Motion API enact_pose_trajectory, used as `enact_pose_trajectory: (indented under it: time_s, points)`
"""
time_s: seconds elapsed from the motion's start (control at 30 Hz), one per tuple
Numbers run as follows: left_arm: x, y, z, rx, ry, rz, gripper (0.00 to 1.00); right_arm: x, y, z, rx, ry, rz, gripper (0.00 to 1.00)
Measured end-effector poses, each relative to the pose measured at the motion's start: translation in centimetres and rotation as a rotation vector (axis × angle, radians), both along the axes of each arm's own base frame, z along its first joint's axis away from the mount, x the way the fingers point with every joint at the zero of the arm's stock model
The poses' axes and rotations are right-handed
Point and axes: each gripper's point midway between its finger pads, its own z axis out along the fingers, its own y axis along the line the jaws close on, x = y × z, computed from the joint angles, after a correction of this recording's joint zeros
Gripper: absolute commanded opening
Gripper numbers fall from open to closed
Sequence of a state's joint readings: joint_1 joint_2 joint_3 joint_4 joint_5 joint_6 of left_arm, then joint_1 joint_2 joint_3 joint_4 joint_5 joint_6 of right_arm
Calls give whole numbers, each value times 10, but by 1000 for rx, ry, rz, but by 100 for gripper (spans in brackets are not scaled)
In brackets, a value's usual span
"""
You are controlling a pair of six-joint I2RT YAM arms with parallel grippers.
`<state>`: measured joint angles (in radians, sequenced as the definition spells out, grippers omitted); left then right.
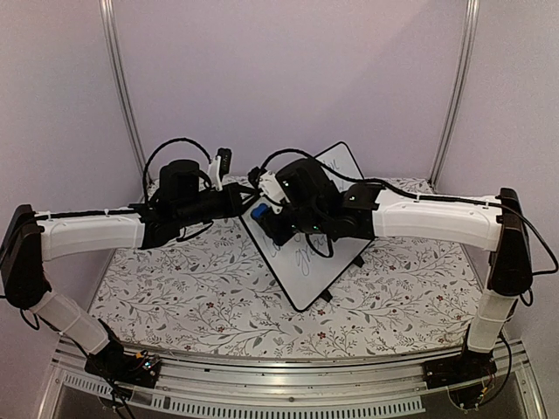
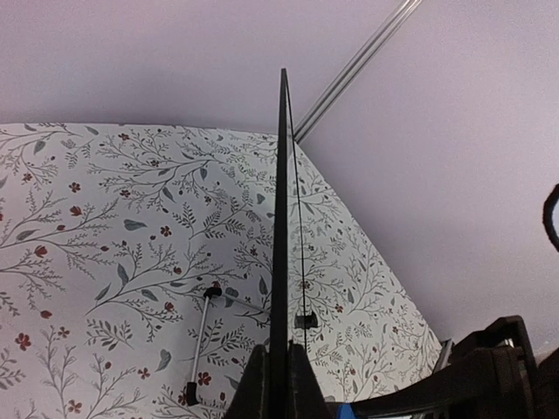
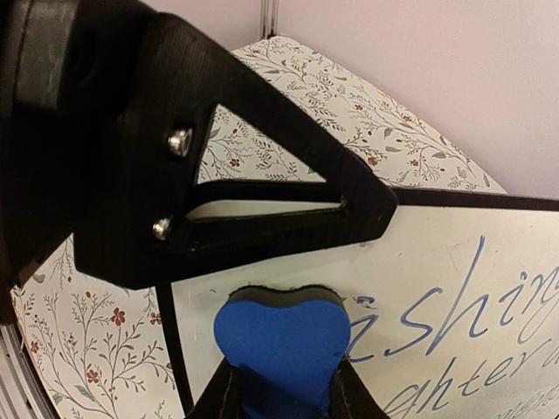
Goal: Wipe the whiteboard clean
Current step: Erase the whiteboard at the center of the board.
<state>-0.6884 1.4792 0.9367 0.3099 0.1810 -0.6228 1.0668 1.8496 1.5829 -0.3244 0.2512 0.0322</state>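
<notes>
From where I stand, much of the whiteboard [image 1: 306,275] is hidden. The two arms cross over its upper half, so only its lower part and top corner show from above. The blue cursive writing [image 3: 454,297] on it runs off the right wrist picture, and I cannot read a whole word. A black triangular part with two screws [image 3: 175,140] blocks the upper left of that view. In the left wrist view the board appears edge-on, as a thin dark line [image 2: 282,218].

The left gripper [image 2: 279,375] is clamped tight on the board's edge, with one finger [image 2: 253,388] on each face. The right gripper [image 3: 281,388] is pinched onto a blue eraser [image 3: 279,336], which bulges into a heart shape between the fingers. The eraser sits at the board's written face beside the first letters. I cannot tell whether it presses on the surface.

The board is at the middle of the table, tilted over the flowered cloth [image 1: 192,288], with its left edge in the left gripper's hold.

By my count there are two arms, two grippers, one board and one eraser. Two small black feet [image 1: 325,297] show along the board's lower right edge. Three lines of writing show, the lowest barely in view.
</notes>
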Motion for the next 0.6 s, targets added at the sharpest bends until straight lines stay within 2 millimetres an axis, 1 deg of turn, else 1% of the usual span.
enact_pose_trajectory:
  time_s: [0.13, 0.3, 0.37, 0.47, 0.6]
  points:
    - [0, 1, -1, 0, 6, 5, 0, -6, -6, -14, 1, 23, 7, 19]
    - [0, 1, -2, -1, 7, 5, 0, -19, -21, -37, -14, 69, 5, 19]
    - [0, 1, -2, -1, 7, 4, 0, -22, -26, -43, -20, 84, 2, 19]
    - [0, 1, -1, -2, 7, 3, 0, -23, -28, -45, -21, 91, 0, 19]
    - [0, 0, -1, -3, 6, 2, 0, -22, -26, -41, -24, 92, 2, 19]
